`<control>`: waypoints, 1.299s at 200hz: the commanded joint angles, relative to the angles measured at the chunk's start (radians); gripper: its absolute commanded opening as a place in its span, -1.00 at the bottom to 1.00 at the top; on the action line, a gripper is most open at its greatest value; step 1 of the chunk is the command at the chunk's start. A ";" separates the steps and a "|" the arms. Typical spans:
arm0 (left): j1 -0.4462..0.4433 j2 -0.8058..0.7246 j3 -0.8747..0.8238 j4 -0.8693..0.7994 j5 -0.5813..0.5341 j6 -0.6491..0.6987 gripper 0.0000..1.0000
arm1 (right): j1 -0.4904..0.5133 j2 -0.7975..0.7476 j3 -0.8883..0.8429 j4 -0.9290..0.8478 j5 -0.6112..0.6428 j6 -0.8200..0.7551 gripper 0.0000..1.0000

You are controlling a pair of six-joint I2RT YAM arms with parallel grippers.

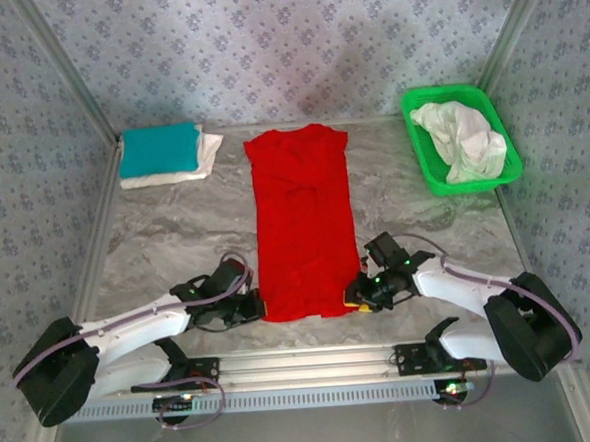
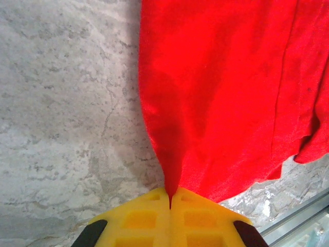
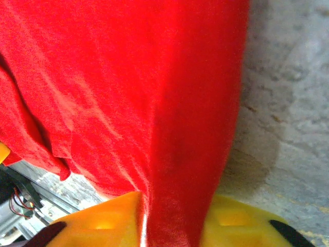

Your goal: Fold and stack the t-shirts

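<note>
Currently the red shirt (image 1: 303, 225) lies as a long, smooth strip on the marbled table (image 1: 166, 239). Left gripper (image 1: 258, 308), yellow jaws together, pinches its near left corner to a point; right gripper (image 1: 358, 297) is closing on a thicker bunch at its near right corner.

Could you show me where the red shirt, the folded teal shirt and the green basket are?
red shirt (image 1: 303, 225): overhead view, middle of the cloth.
teal shirt (image 1: 158, 149): overhead view, centre of its folded top.
green basket (image 1: 473, 182): overhead view, its near rim.
</note>
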 commanded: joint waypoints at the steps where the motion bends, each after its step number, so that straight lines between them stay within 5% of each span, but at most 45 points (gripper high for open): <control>1: 0.005 0.005 -0.007 0.015 -0.005 -0.011 -1.00 | 0.009 0.007 0.006 -0.017 0.022 0.022 -0.71; 32: 0.006 -0.022 -0.013 0.016 -0.016 -0.014 -1.00 | 0.001 -0.046 0.035 -0.066 0.068 0.014 -1.00; 114: -0.023 -0.094 -0.045 0.029 0.009 -0.015 -1.00 | 0.030 -0.119 -0.012 -0.064 0.019 0.025 -1.00; 164: -0.113 -0.228 -0.085 -0.046 0.000 -0.101 -1.00 | 0.098 -0.320 -0.088 -0.166 0.043 0.127 -1.00; 193: -0.114 -0.272 -0.002 -0.136 -0.023 -0.019 -1.00 | 0.098 -0.362 -0.019 -0.245 0.059 0.146 -1.00; 260: 0.248 -0.027 0.287 -0.095 0.148 0.264 -1.00 | -0.101 -0.037 0.342 -0.300 0.001 -0.129 -1.00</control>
